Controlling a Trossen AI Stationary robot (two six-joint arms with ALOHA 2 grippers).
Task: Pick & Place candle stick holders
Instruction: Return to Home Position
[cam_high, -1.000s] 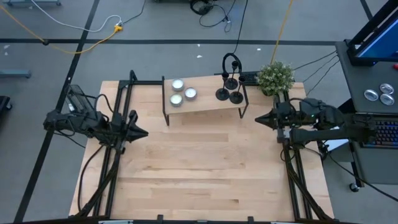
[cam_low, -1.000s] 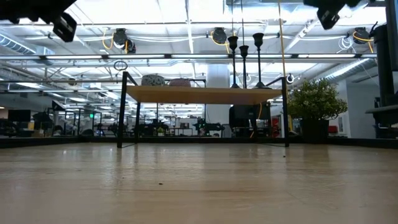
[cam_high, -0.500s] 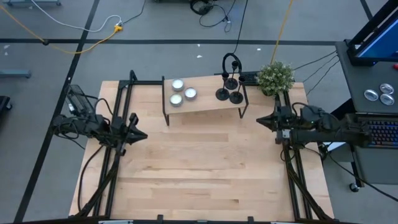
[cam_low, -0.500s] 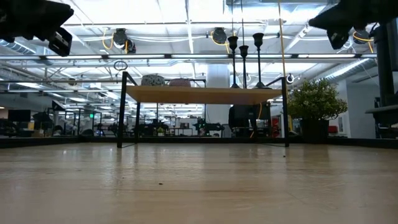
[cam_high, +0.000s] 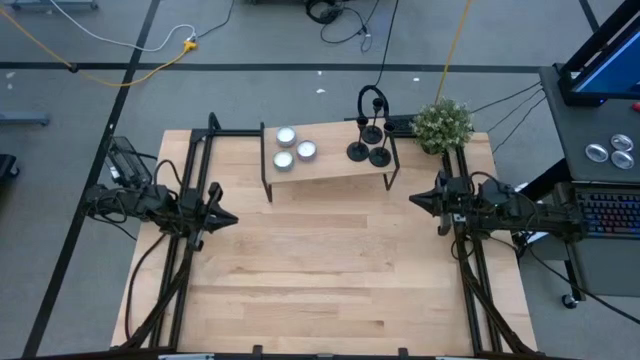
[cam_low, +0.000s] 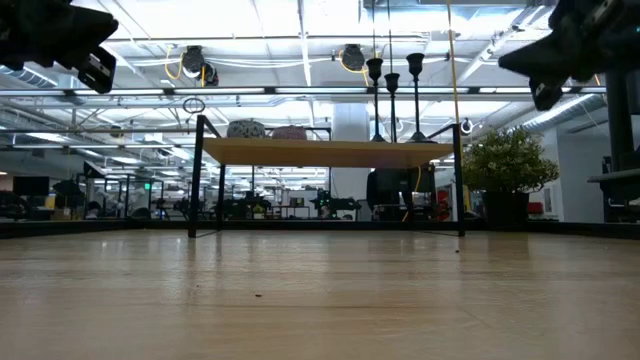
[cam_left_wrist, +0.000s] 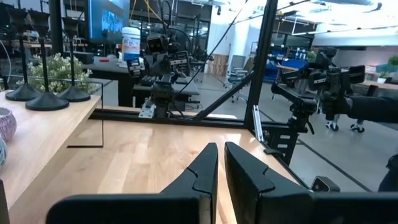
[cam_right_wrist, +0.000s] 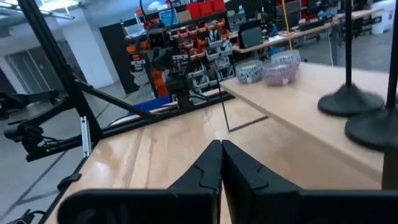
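High view: candle stick holders (cam_high: 366, 150) stand on the shelf (cam_high: 330, 168); left hand (cam_high: 232, 217) and right hand (cam_high: 415, 200) hang empty, fingers together. A stray swing by the right could topple them.

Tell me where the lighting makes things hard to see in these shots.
Low view: bright ceiling lights behind the shelf turn the candle holders into dark silhouettes. High view: even light, only faint shadows on the table. Wrist views: evenly lit, no strong glare.
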